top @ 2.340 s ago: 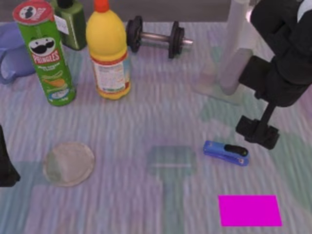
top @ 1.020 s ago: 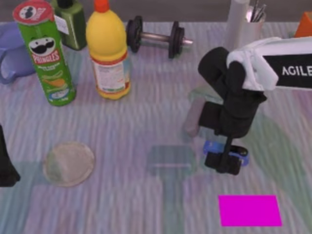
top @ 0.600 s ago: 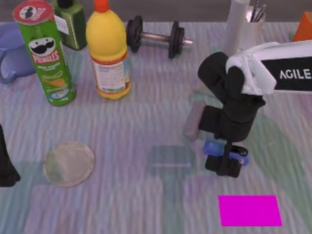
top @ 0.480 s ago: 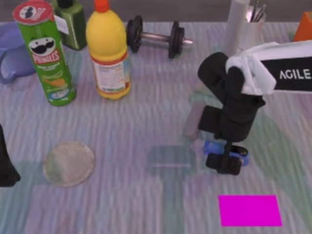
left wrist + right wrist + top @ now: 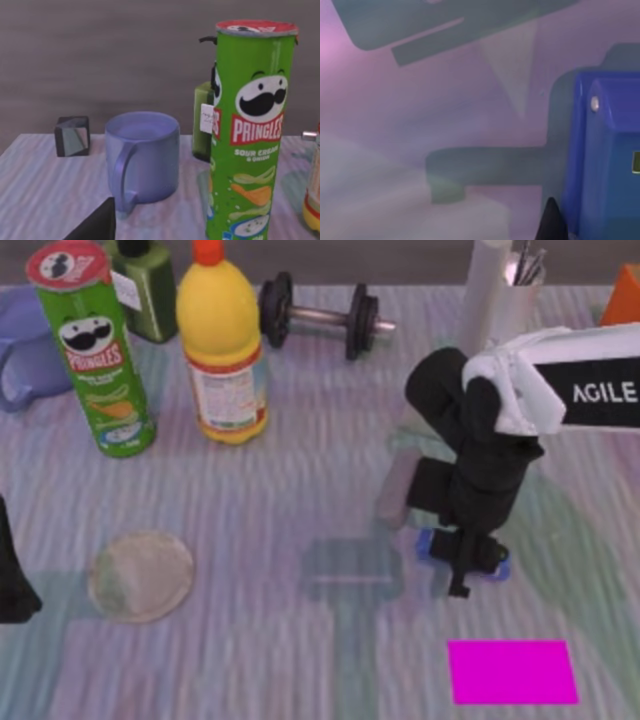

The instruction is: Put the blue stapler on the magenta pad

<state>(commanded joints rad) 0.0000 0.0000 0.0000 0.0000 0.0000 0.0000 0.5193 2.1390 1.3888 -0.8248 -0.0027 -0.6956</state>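
- Right gripper [image 5: 462, 562] is down over the blue stapler [image 5: 494, 562], at the table's [image 5: 300, 490] right-centre; blue shows on both sides of the black fingers.
- Fingers look drawn in against the stapler's sides, but can't tell for sure if they're clamped on it.
- Right wrist view: stapler's blue body [image 5: 607, 160] fills one side, v. close; a dark fingertip [image 5: 551, 222] right beside it.
- Stapler sits on the table, apart from the magenta pad [image 5: 512, 672]; pad lies nearer the table's front edge, bare.
- Left arm [image 5: 14, 575] parked at the far left edge.
- Also on table: green Pringles can [image 5: 92, 350], yellow bottle [image 5: 222, 345], dumbbell [image 5: 320, 316], round grey disc [image 5: 140, 575], blue mug [image 5: 145, 156].
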